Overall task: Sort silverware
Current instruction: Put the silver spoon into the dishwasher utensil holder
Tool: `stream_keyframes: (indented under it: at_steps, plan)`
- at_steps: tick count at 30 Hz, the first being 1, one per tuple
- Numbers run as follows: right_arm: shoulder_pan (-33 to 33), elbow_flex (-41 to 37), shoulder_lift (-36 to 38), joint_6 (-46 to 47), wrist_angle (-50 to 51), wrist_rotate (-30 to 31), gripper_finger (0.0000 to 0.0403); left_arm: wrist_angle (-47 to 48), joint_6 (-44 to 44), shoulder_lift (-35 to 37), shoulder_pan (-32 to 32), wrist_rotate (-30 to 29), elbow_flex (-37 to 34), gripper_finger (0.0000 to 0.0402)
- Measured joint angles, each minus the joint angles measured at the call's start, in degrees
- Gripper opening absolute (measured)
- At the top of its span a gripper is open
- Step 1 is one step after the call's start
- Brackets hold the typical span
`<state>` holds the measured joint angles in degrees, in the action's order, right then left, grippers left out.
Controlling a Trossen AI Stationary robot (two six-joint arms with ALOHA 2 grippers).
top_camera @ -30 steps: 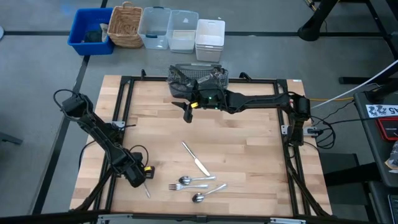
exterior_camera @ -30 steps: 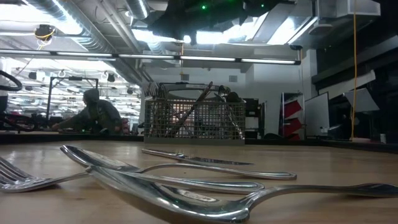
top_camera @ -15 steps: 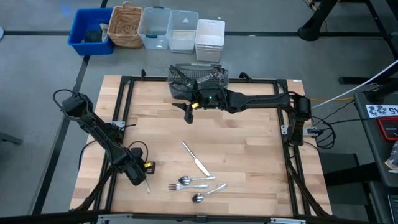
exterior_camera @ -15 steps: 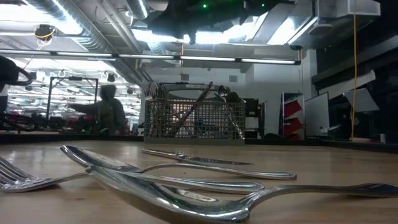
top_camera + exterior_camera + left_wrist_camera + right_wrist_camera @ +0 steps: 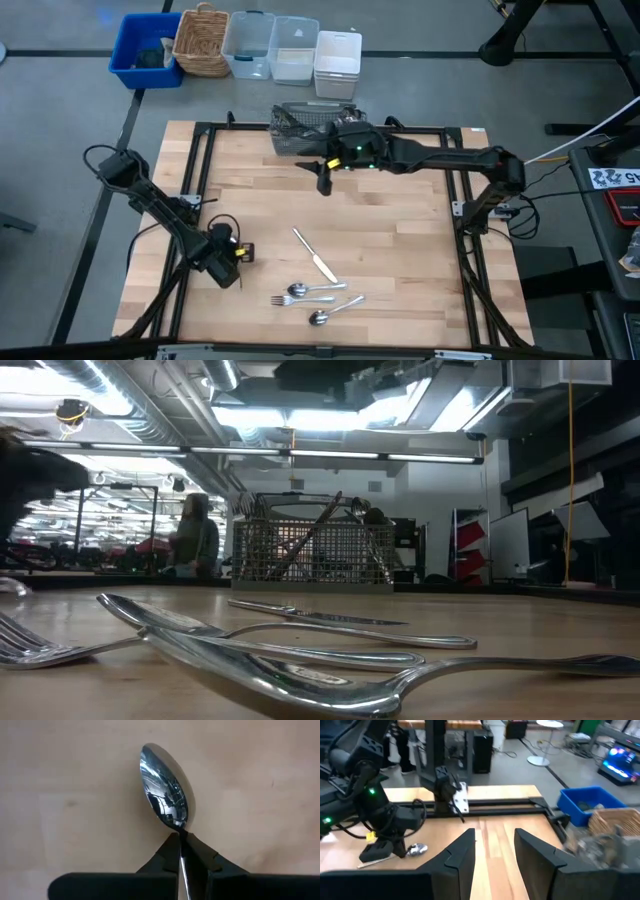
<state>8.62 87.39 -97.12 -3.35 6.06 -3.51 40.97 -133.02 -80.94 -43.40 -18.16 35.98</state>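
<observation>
Gripping a spoon (image 5: pixel 165 790) by its neck, my left tool (image 5: pixel 236 253) sits low over the near left part of the wooden surface (image 5: pixel 400 240), fingers (image 5: pixel 197 855) pinched tight on the thin stem just below the bowl. My right tool (image 5: pixel 324 180) hangs with its fingers (image 5: pixel 462 852) partly open, holding nothing, in front of the wire basket (image 5: pixel 318 128) at the far edge, where more silverware (image 5: pixel 320 535) stands upright. Near my left tool lie a knife (image 5: pixel 314 254), a fork (image 5: pixel 300 299), and two more spoons (image 5: pixel 335 310), clustered close together. Bins (image 5: pixel 240 45) sit on the floor beyond the surface, and a person (image 5: pixel 197 540) stands in the room behind. A second ago my left tool was open; now it has closed, and my right arm has swung further right.
</observation>
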Motion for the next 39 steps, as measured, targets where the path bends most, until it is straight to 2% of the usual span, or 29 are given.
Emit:
stream_keyframes:
  at_steps: [4, 11, 19, 22, 25, 29, 32, 35, 39]
  plan:
    - [0.00, 0.00, 3.79, -0.07, 6.74, 4.26, 0.0138, -0.62, 1.85, 1.08, 1.64, -4.70, 0.07, 0.0002]
    - [0.02, 0.00, 9.96, -0.07, 15.49, 14.84, 0.0138, -1.22, 8.74, 3.59, 6.96, -9.12, 0.08, 0.0001]
    - [0.00, 0.00, 14.33, 0.06, 27.20, 25.60, 0.0138, -8.59, 20.60, 8.34, 16.15, -21.39, 0.16, 0.0001]
    - [0.02, 0.00, 15.02, 0.04, 33.17, 29.45, 0.0138, -16.13, 30.24, 9.80, 21.73, -25.17, 0.18, 0.0000]
    - [0.04, 0.00, 15.12, 0.06, 38.43, 30.99, 0.0138, -28.87, 45.39, 10.33, 28.61, -25.91, 0.20, 0.0000]
    - [0.04, 0.00, 15.08, 0.05, 45.71, 30.99, 0.0138, -50.31, 68.34, 10.33, 37.64, -24.66, 0.24, 0.0000]
    - [0.04, 0.00, 15.06, 0.13, 51.30, 30.99, 0.0138, -63.90, 81.84, 10.33, 43.99, -21.57, 0.29, 0.0000]
    - [0.41, 0.00, 15.06, 0.32, 55.06, 31.90, 0.0138, -72.84, 90.59, 10.00, 49.64, -18.61, 0.33, 0.0000]
    - [1.68, 0.00, 15.04, 0.33, 55.90, 31.95, 0.0138, -79.74, 97.72, 7.28, 55.51, -15.05, 0.62, 0.0000]
